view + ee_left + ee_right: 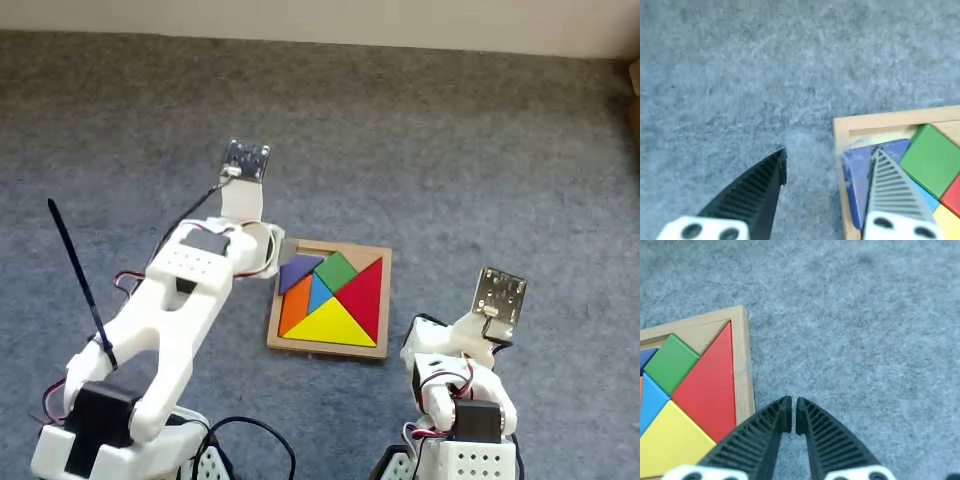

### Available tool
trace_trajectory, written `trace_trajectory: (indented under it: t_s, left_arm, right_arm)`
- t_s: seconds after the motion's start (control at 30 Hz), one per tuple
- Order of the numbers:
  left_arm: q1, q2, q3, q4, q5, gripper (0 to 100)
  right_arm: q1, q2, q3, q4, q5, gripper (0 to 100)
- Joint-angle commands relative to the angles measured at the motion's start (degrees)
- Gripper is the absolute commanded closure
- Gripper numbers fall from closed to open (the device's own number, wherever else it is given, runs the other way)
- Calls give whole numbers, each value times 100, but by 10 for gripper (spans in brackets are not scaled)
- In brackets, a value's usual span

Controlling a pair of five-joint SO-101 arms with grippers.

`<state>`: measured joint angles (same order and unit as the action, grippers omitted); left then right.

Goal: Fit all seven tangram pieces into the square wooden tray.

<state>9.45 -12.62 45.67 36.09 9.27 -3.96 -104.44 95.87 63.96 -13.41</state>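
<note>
**Left end effector (830, 151) straddles the tray (880, 120) corner**

Its fingers stand apart, one over the purple piece (855, 175) in the far-left corner and one outside on the grey tabletop (740, 75), probably to nudge that piece flat. Right end effector (793, 402), nearly together on nothing, hangs by the tray's right rim. From the high view the other pieces (345, 300) look seated; the left wrist view adds bare tray floor beyond the purple piece.

From my feed, the surface (450, 130) is covered in a grey, carpet-like fabric with a short, mottled nap, running across the whole scene from near to far. Along its far edge I see a pale, plain strip (400, 25). At the far right edge a small brownish shape (635, 95) pokes in; I cannot tell what it is.
</note>
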Motion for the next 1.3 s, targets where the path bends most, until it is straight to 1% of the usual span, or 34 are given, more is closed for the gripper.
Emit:
trace_trajectory:
  t_s: [0.0, 0.07, 0.13, 0.2, 0.3, 0.4, 0.53, 0.67, 0.73, 0.87, 1.0, 1.2, 1.27]
  left_arm:
    - [75, -66, -48, 35, 0, 744]
    - [215, 136, -119, 26, -97, 745]
    - [374, 418, -259, 35, -413, 748]
    - [462, 708, -470, 70, -563, 748]
    - [497, 1103, -971, 510, -580, 748]
    - [497, 1508, -1420, 782, -589, 746]
    - [505, 1912, -1930, 870, -571, 746]
    - [708, 2097, -2185, 870, -571, 748]
    - [787, 2079, -2167, 870, -589, 748]
    - [725, 1851, -2141, 870, -554, 748]
    - [637, 1393, -1859, 853, -237, 744]
    - [637, 251, -954, 826, -246, 746]
    - [637, -180, -541, 598, -246, 748]
  right_arm:
    - [84, -75, 804, -4, -35, 967]
    - [84, -75, 804, -4, -35, 967]
    - [84, -75, 804, -4, -35, 967]
    - [84, -75, 804, -4, -35, 967]
    - [84, -75, 804, -4, -35, 967]
    - [84, -75, 804, -4, -35, 967]
    - [84, -75, 804, -4, -35, 967]
    - [84, -75, 804, -4, -35, 967]
    - [84, -75, 804, -4, -35, 967]
    - [84, -75, 804, -4, -35, 967]
    - [84, -75, 804, -4, -35, 967]
    - [84, -75, 804, -4, -35, 967]
    - [84, -75, 804, -4, -35, 967]
